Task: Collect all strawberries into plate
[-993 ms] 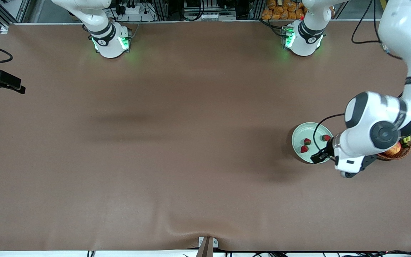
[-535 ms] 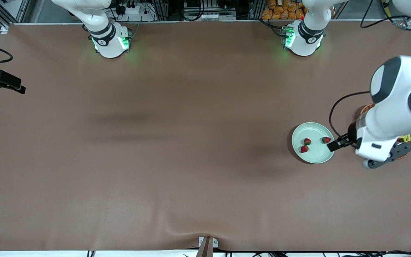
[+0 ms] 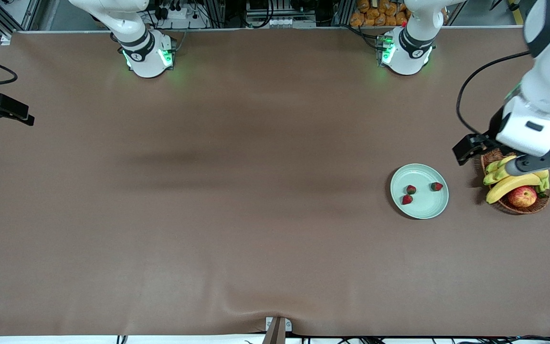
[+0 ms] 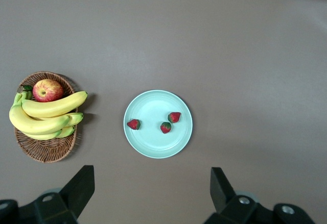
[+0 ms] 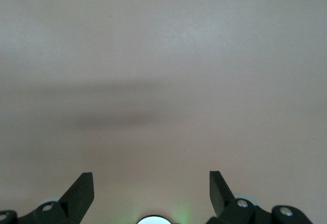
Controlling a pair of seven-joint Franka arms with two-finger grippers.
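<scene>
Three strawberries (image 3: 411,189) (image 3: 407,199) (image 3: 436,186) lie in the pale mint-green plate (image 3: 423,209) near the left arm's end of the table. The left wrist view shows them (image 4: 134,124) (image 4: 165,127) (image 4: 174,117) on the plate (image 4: 158,147) from high above. My left gripper (image 4: 151,189) is open and empty. In the front view it (image 3: 540,163) is raised high above the table, near the plate. My right gripper (image 5: 151,189) is open and empty over bare table, and that arm waits.
A brown wicker basket (image 3: 518,208) with bananas (image 3: 509,184) and a red-yellow apple (image 3: 522,196) stands beside the plate, toward the left arm's end. It also shows in the left wrist view (image 4: 46,151). My black right gripper hangs at the right arm's end.
My left gripper has risen almost straight up from the plate's rim. The basket's fruit now shows. The strawberries have not moved.
</scene>
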